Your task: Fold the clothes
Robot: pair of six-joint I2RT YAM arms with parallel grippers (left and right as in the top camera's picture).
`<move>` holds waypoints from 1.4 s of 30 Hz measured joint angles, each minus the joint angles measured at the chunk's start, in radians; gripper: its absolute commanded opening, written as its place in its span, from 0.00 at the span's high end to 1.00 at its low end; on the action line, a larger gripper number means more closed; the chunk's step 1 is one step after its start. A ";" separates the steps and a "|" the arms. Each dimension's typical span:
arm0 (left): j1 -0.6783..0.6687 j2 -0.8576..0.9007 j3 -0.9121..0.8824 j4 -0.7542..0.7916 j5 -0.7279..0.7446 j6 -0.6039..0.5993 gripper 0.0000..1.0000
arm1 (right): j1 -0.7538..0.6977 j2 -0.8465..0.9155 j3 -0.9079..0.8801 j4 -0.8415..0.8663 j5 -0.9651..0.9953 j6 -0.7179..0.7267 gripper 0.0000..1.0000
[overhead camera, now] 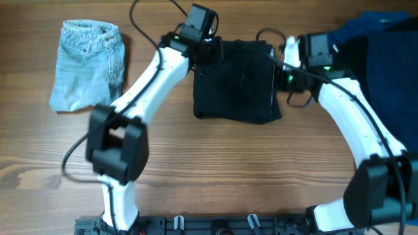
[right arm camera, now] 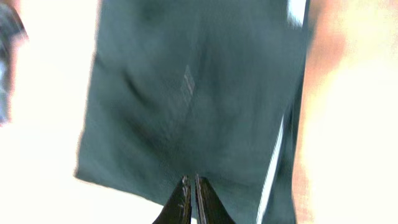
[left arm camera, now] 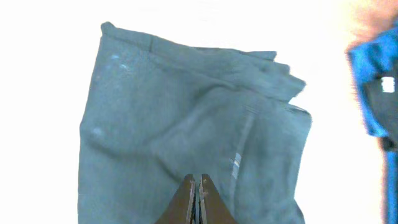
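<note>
With left gripper (left arm camera: 197, 180) and right gripper (right arm camera: 189, 180) shut and empty above black shorts, grip the far corners and lift evenly. Lay squarely onto near edge.

A brown wood-grain table (overhead camera: 215, 163) lies under bright light.

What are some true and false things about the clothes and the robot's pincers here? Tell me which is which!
1. The black garment lies spread on the table between the two arms. True.
2. The light-blue denim is piled on top of the black garment. False: it lies apart, off to the left side.
3. Both pincers are wide open. False: the left pincer and the right pincer are both shut, fingers together, above the black garment.
4. A dark blue garment lies at the far right. True.
</note>
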 measured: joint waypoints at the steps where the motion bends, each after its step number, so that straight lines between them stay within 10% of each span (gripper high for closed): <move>1: 0.000 -0.024 0.005 -0.036 0.000 0.000 0.96 | 0.000 -0.003 0.006 0.028 0.005 -0.001 0.96; 15: -0.032 0.062 -0.112 -0.193 0.012 0.000 0.96 | -0.005 0.400 0.009 0.554 0.114 -0.007 0.95; 26: -0.091 0.105 -0.178 -0.209 -0.011 0.000 0.96 | -0.006 0.477 0.015 0.616 0.117 -0.010 0.95; 42: -0.044 -0.031 -0.196 0.230 -0.180 0.005 0.83 | -0.006 -0.036 0.003 -0.068 0.074 -0.024 0.96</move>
